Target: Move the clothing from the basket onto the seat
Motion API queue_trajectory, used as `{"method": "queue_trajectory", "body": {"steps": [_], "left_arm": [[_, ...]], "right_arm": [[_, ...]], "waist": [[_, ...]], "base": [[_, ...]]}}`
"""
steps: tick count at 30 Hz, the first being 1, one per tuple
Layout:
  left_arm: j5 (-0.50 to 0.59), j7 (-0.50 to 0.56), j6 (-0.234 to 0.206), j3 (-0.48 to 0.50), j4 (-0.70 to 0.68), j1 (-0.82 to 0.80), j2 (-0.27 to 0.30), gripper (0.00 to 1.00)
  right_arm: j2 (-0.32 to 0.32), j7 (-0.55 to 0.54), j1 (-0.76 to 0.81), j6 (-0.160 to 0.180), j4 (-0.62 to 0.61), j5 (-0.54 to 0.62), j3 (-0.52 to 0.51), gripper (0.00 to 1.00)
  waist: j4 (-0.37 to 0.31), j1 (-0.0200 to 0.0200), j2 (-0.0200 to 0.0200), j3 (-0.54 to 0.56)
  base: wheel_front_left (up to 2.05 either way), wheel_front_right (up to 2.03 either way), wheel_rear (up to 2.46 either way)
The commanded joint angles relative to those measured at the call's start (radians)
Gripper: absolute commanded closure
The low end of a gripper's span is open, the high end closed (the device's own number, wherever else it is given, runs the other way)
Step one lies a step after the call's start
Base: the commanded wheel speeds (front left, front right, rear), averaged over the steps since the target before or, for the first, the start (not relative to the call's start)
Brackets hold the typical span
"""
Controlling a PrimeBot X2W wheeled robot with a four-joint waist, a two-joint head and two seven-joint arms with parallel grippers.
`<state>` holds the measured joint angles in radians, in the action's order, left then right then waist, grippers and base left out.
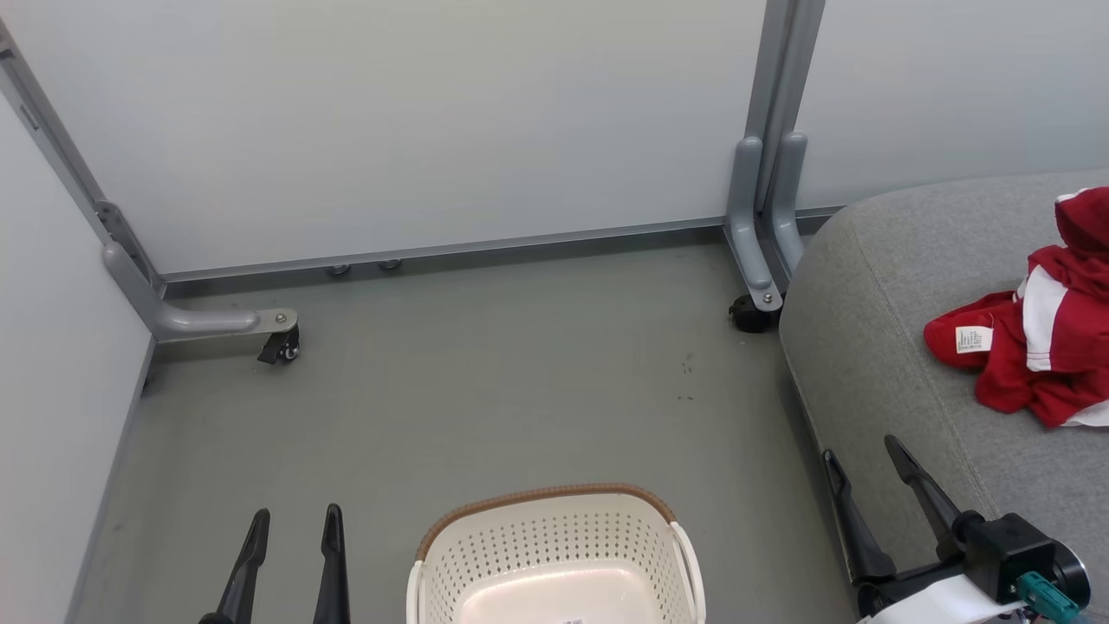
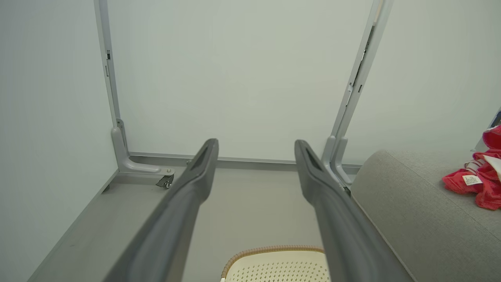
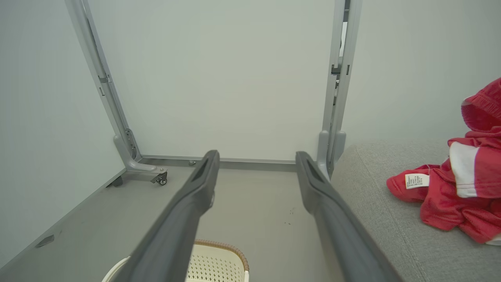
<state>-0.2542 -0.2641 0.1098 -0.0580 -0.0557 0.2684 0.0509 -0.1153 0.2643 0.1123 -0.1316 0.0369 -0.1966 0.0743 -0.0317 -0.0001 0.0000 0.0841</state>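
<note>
Lying on the seat (image 1: pixel 866 347) right of the basket (image 1: pixel 546 529), the clothing (image 1: pixel 1022 364) is nearer the right gripper (image 1: pixel 861 449); it and the left gripper (image 1: pixel 296 514) gape empty; basket seemingly bare.

My bot's in a lab test booth, not a real home: plain white partition panels (image 1: pixel 433 130) across upper frame, grey metal posts (image 1: pixel 780 69) w/ caster feet (image 1: pixel 279 348), bare grey floor (image 1: pixel 476 390). Sofa seat (image 1: pixel 866 347) at right = mock living rm.

Left fingers (image 2: pixel 193 184) spread apart, basket (image 2: pixel 282 268) at bottom edge, red clothing (image 2: pixel 481 188) on seat (image 2: pixel 411 219).
</note>
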Motion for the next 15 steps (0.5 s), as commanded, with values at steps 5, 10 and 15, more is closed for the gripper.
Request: {"method": "queue_trajectory", "body": {"steps": [5, 10, 15], "left_arm": [[0.004, 0.000, 0.003, 0.001, 0.021, 0.014, 0.000, 0.00], [0.008, 0.000, 0.002, -0.002, 0.028, 0.003, 0.000, 1.00], [-0.034, 0.007, 0.001, -0.006, 0.058, -0.004, 0.000, 1.00]], "right_arm": [[0.000, 0.000, 0.020, 0.002, -0.004, 0.003, -0.010, 0.00], [0.004, 0.000, 0.009, 0.000, 0.005, 0.000, -0.008, 1.00], [0.013, -0.008, 0.015, 0.000, 0.033, -0.043, -0.005, 1.00]], "waist": [[0.013, 0.0001, 0.0000, 0.004], [0.017, 0.0001, 0.0000, 0.004], [0.017, 0.0001, 0.0000, 0.003]], "base": [[0.00, 0.00, 0.00], [0.00, 0.00, 0.00], [0.00, 0.00, 0.00]]}}
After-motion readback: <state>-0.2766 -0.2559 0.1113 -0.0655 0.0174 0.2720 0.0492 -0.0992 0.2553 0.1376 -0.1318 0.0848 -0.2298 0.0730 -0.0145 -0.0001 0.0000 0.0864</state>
